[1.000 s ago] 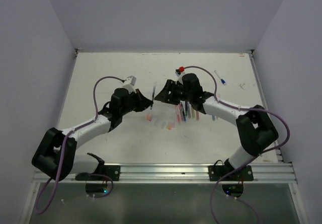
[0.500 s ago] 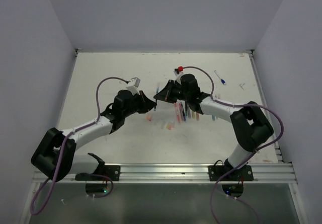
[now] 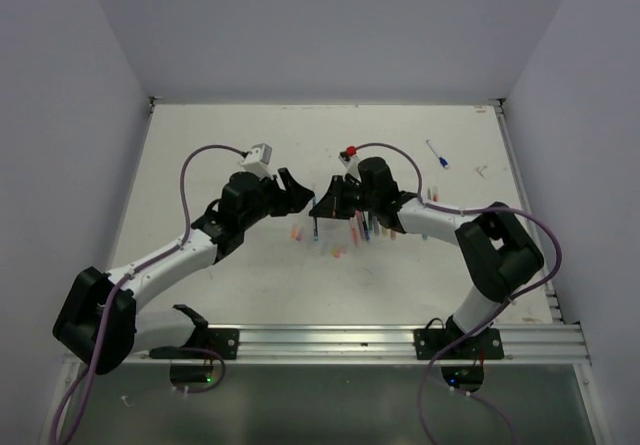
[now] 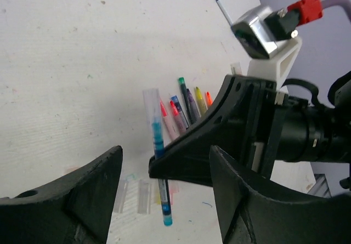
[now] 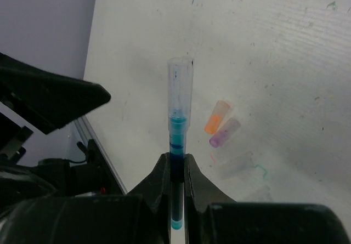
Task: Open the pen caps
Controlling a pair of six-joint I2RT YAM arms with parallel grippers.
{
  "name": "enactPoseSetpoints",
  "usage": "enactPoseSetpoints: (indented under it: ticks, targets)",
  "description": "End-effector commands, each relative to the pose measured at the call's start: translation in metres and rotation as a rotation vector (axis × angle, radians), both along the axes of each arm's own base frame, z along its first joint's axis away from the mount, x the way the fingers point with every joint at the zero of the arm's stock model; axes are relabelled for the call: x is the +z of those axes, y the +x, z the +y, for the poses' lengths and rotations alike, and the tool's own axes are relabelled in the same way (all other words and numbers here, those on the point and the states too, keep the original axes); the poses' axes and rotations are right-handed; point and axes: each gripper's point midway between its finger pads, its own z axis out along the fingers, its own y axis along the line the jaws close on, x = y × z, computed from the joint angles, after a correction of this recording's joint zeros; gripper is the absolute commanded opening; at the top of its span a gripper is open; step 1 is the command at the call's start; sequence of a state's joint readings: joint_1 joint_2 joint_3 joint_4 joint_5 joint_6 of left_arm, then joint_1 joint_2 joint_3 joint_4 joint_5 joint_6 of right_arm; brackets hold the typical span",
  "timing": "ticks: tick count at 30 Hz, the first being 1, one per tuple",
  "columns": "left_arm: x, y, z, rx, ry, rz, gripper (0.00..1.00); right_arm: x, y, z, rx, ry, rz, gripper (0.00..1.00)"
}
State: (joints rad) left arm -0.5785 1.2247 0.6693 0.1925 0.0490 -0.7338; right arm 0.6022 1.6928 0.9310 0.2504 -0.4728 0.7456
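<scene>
My right gripper (image 5: 176, 164) is shut on the dark barrel of a teal pen (image 5: 177, 137), held above the table. The pen's clear cap (image 5: 180, 85) is still on its far end. In the left wrist view the same pen (image 4: 158, 142) hangs from the right gripper's black fingers (image 4: 197, 156), cap (image 4: 151, 104) uppermost. My left gripper (image 4: 164, 164) is open, with one jaw on each side of the pen and touching nothing. From above, both grippers meet mid-table, left (image 3: 297, 195) and right (image 3: 318, 209), with the pen (image 3: 316, 229) below them.
A row of coloured pens (image 3: 370, 225) lies on the table under the right arm, also the pens (image 4: 186, 104) in the left wrist view. Loose caps are scattered nearby: orange (image 5: 217, 117), purple (image 5: 225, 132), clear (image 5: 237, 164). One blue pen (image 3: 437, 153) lies at the back right.
The left gripper held the pen, the right gripper closed on it, and the left has now opened and let go. Both wrists shifted slightly.
</scene>
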Motion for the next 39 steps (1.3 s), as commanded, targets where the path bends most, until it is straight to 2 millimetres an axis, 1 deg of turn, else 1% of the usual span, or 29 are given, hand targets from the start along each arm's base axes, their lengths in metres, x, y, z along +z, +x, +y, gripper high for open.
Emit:
enactPoseSetpoints:
  ticks: [1,3,4,7,10,11,14,16,21,24,29,30,32,33,35,36,37,39]
  targets:
    - [0.017,0.010,0.001,0.019,0.023,-0.050,0.67,0.020,-0.027,0.006,0.146,0.069,-0.067,0.00]
    - [0.017,0.009,-0.005,-0.003,0.006,-0.045,0.65,0.022,-0.037,0.009,0.184,0.103,-0.082,0.00]
    - [0.013,0.009,-0.007,-0.011,0.005,-0.033,0.64,0.025,-0.042,0.010,0.206,0.117,-0.083,0.00]
    - [0.010,0.007,-0.014,-0.041,-0.016,-0.019,0.61,0.034,-0.048,0.008,0.216,0.150,-0.120,0.00]
    - [0.007,0.007,-0.013,-0.041,-0.011,-0.013,0.59,0.041,-0.049,0.007,0.210,0.159,-0.146,0.00]
    - [0.006,0.007,-0.013,-0.041,-0.007,-0.011,0.58,0.047,-0.049,0.006,0.208,0.165,-0.161,0.00]
    - [0.006,0.006,-0.013,-0.042,-0.006,-0.008,0.55,0.050,-0.050,0.007,0.213,0.174,-0.167,0.00]
    - [0.007,0.005,-0.014,-0.050,-0.011,-0.008,0.51,0.052,-0.049,0.008,0.215,0.184,-0.167,0.00]
    - [0.007,0.004,-0.019,-0.070,-0.022,-0.002,0.49,0.052,-0.051,0.013,0.224,0.195,-0.157,0.00]
    - [0.007,0.003,-0.020,-0.077,-0.024,-0.001,0.44,0.050,-0.048,0.012,0.202,0.184,-0.161,0.00]
    - [0.005,-0.001,-0.022,-0.094,-0.030,0.009,0.34,0.049,-0.042,0.013,0.183,0.178,-0.162,0.00]
    - [0.006,-0.001,-0.022,-0.098,-0.031,0.008,0.29,0.049,-0.041,0.013,0.177,0.175,-0.162,0.00]
    - [0.006,-0.004,-0.024,-0.109,-0.039,0.014,0.25,0.046,-0.038,0.012,0.164,0.163,-0.158,0.00]
    - [0.006,-0.004,-0.025,-0.112,-0.044,0.014,0.21,0.045,-0.038,0.012,0.160,0.156,-0.161,0.00]
    - [0.007,-0.006,-0.027,-0.127,-0.054,0.014,0.16,0.041,-0.034,0.011,0.146,0.142,-0.157,0.00]
    - [0.007,-0.005,-0.027,-0.127,-0.055,0.014,0.07,0.040,-0.033,0.011,0.141,0.132,-0.162,0.00]
    - [0.007,-0.006,-0.027,-0.127,-0.056,0.017,0.01,0.036,-0.032,0.009,0.135,0.116,-0.152,0.00]
    - [0.003,-0.004,-0.026,-0.115,-0.044,0.039,0.00,0.032,-0.027,0.005,0.113,0.070,-0.175,0.00]
